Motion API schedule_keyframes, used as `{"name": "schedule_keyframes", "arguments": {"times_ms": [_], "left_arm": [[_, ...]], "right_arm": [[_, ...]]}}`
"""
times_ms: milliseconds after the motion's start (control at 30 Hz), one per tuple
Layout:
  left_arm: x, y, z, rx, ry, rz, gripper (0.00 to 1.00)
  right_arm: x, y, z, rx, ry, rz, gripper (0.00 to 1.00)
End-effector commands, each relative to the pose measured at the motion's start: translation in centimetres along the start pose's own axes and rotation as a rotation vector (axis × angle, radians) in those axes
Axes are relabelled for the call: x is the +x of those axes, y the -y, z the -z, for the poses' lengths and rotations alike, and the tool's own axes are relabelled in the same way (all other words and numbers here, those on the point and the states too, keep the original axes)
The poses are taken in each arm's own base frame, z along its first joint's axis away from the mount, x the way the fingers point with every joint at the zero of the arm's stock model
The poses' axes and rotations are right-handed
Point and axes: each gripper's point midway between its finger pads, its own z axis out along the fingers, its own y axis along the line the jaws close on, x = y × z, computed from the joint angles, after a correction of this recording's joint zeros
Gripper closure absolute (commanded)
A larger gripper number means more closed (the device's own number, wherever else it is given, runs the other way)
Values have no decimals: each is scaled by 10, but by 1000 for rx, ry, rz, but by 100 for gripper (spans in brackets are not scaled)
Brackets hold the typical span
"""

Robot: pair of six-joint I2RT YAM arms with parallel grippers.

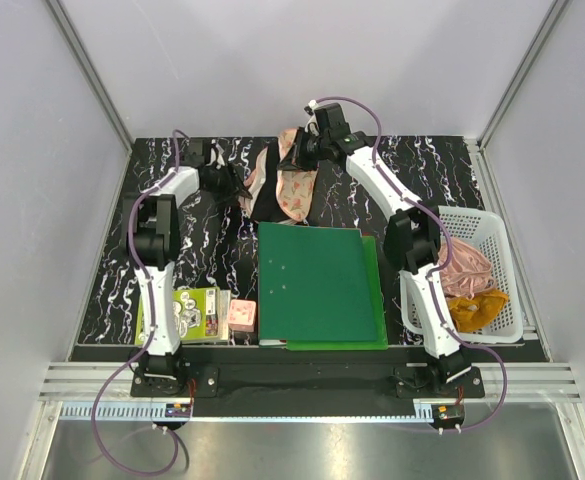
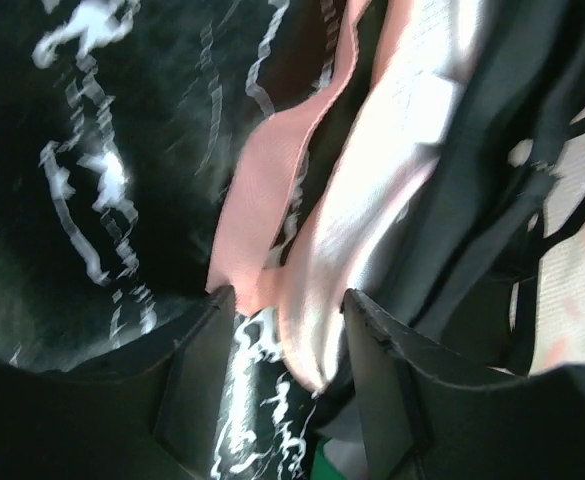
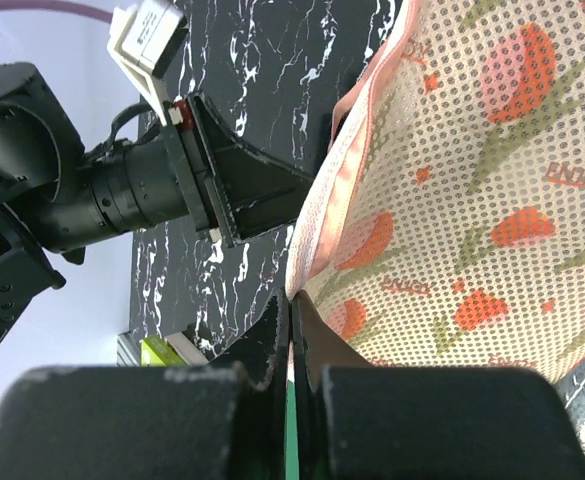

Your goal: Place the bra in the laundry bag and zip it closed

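Note:
The laundry bag (image 1: 297,185), peach-pink with red tulip print, lies open at the back middle of the table. The black bra (image 1: 266,203) rests against its left half, partly inside. My right gripper (image 1: 308,152) is shut on the bag's far rim; in the right wrist view the printed mesh (image 3: 472,200) rises from the pinched jaws (image 3: 292,312). My left gripper (image 1: 236,186) is at the bag's left side. In the left wrist view it stands open (image 2: 290,345) with the bag's pale pink rim (image 2: 317,290) loose between its fingers (image 2: 204,370), and black bra fabric (image 2: 492,130) to the right.
A green folder (image 1: 317,285) lies in the middle of the table in front of the bag. A white basket (image 1: 492,232) at the right holds a pink cloth (image 1: 467,268) and a mustard cloth (image 1: 477,308). A booklet (image 1: 187,312) and a small pink box (image 1: 242,316) sit at the front left.

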Motion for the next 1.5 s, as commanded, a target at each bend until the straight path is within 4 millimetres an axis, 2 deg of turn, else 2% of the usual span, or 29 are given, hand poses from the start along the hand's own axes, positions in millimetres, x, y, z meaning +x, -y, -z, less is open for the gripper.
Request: {"name": "schedule_keyframes", "arguments": {"times_ms": [0,100,133,167,200,233,267,333,367,467,633,667,733,767,800,900,933,1000,1067,1167,1267,1367,1400,1433,1467], "left_arm": [[-9,7,-14,0,21,-17,50],[-10,-6,-13,-44,35,-5,75],[-16,-7,-4,-67,66,-10,81],[-14,-16,1,-86,67,-8,93],[-14,-19,6,-95,73,-14,97],[-22,-20,22,-104,108,-18,100],[-14,-29,27,-127,98,-14,100],[-17,-38,44,-171,137,-25,100],[-20,-41,59,-185,163,-42,100],[-17,-43,75,-198,174,-77,100],[0,-60,91,-253,159,-65,98],[9,-70,93,-277,148,-52,98],[9,-76,104,-304,177,-44,97],[16,-82,104,-312,163,-32,95],[18,-84,105,-310,160,-22,93],[24,-98,111,-337,155,17,72],[22,-99,119,-342,173,32,62],[27,-106,127,-361,184,52,59],[25,-103,145,-364,223,54,55],[22,-90,162,-321,260,46,55],[20,-73,168,-251,289,50,58],[10,-64,163,-197,307,46,60],[9,-68,154,-196,286,55,61],[4,-67,152,-191,287,61,61],[-10,-62,151,-171,314,47,61]], "right_arm": [[-5,-20,2,-56,5,11,100],[1,-30,-2,-78,-10,25,100],[3,-32,-5,-83,-12,27,100],[7,-38,-7,-94,-20,33,100],[9,-43,-8,-105,-22,38,100],[10,-46,-12,-113,-23,37,100],[12,-51,-14,-120,-23,40,100],[17,-66,-23,-155,-27,48,100],[19,-71,-27,-168,-27,47,100],[22,-93,-41,-235,-5,22,100],[42,-126,-67,-345,-8,-63,100],[47,-129,-70,-355,-13,-70,100],[56,-136,-78,-375,-21,-82,100],[59,-139,-79,-383,-24,-87,100],[62,-139,-83,-380,-27,-103,100],[69,-149,-85,-397,-25,-102,100],[70,-150,-85,-395,-24,-96,100],[70,-155,-81,-390,-17,-92,100],[71,-156,-80,-388,-20,-95,100],[71,-158,-76,-383,-24,-105,100],[72,-167,-73,-395,-21,-107,100],[72,-172,-74,-406,-20,-118,100],[73,-171,-76,-406,-22,-129,100],[73,-171,-76,-404,-24,-134,100],[72,-171,-75,-406,-22,-138,100]]}}
